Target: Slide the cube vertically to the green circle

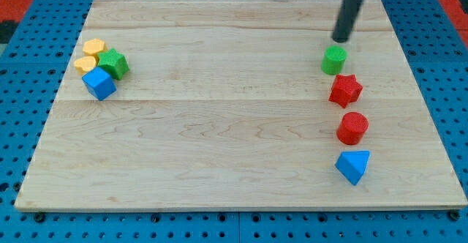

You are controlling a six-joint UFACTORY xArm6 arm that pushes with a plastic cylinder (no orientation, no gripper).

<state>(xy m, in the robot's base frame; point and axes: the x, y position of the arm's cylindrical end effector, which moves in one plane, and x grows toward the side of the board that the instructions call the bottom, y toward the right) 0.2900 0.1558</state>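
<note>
Upper right: tip (341, 39) just above green circle (334, 60); no gripper fitted, holds nothing. Approach step; next, reach blue cube (99, 84), upper left.

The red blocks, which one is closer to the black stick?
The red star. It sits just below the green circle, nearer my tip than the red cylinder, which lies farther toward the view's bottom.

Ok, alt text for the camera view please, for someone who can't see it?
My tip sits just above the green circle at the wooden board's right side, with a red star, red cylinder and blue triangle lined up below it. At far left cluster a blue cube, green block and two yellow blocks.
</note>
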